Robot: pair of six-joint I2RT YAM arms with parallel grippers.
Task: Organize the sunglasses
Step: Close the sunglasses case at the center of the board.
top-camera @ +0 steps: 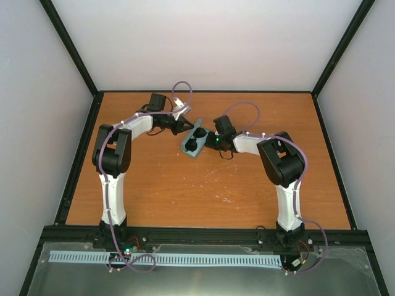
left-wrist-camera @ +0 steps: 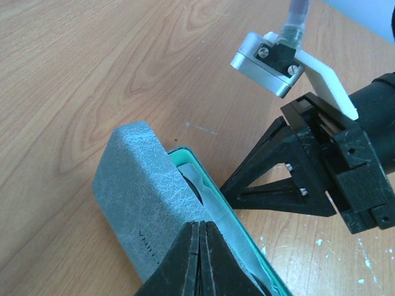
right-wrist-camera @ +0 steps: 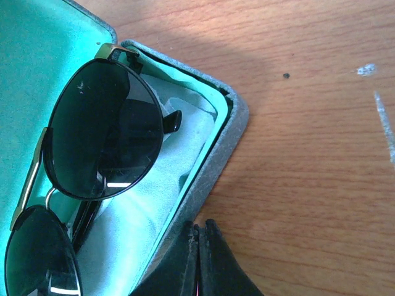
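as black sunglasses (right-wrist-camera: 105,132) lie in an open blue-grey oblong case (right-wrist-camera: 231,132), the left gripper (left-wrist-camera: 199,259) sits closed by its lid
right gripper (right-wrist-camera: 199,259) also closed, at the rim

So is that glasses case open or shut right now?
Open. The sunglasses lie inside the case on a pale cloth, lenses uncovered, with the teal-lined lid swung back behind them.

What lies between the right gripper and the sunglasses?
Right wrist view: the grey rim of the case and pale cloth lie between the right gripper and the sunglasses.
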